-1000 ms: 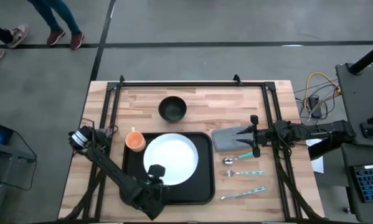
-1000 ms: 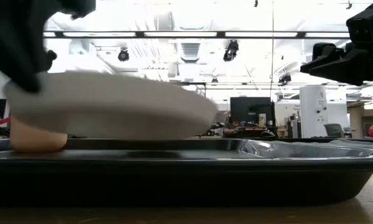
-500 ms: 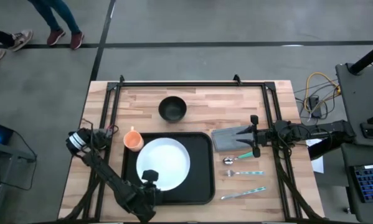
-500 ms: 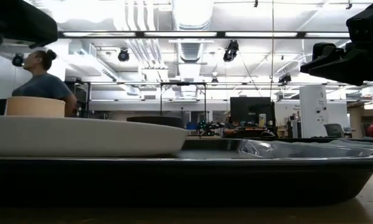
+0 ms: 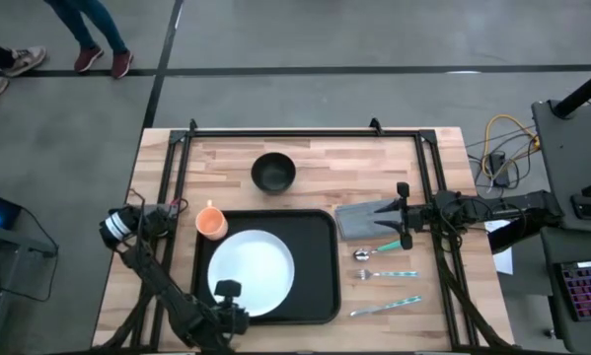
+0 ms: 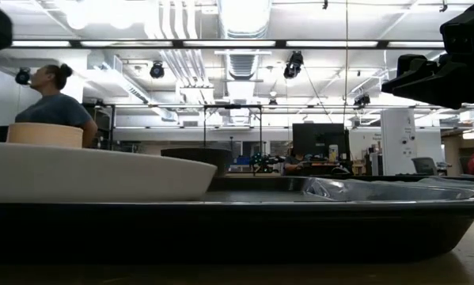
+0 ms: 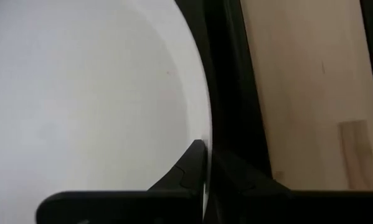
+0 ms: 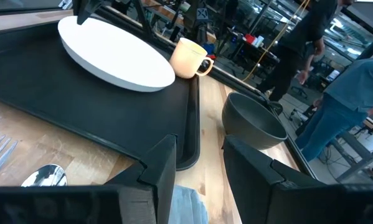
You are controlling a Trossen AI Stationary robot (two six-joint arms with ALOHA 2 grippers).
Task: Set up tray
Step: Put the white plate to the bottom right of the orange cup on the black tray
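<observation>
Plate (image 5: 251, 272) set in tray (image 5: 320, 266); left claw (image 5: 226, 296) prob. gripping its rim. Cup (image 5: 212, 222) in tray; bowl (image 5: 272, 173), napkin (image 5: 359, 219), cutlery (image 5: 384, 274) on counter (image 5: 344, 163). Right claw (image 5: 404, 216) open, idle over napkin.

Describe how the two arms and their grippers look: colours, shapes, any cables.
Both arms are dark, nearly black, built of slim jointed segments. The left arm has a rounded base joint with a pale ring and ends in the left gripper, a blocky black head. The right gripper has two flat, matte black fingers with squared edges. Yellow and orange cables loop near the right arm's base. No markings are legible.
</observation>
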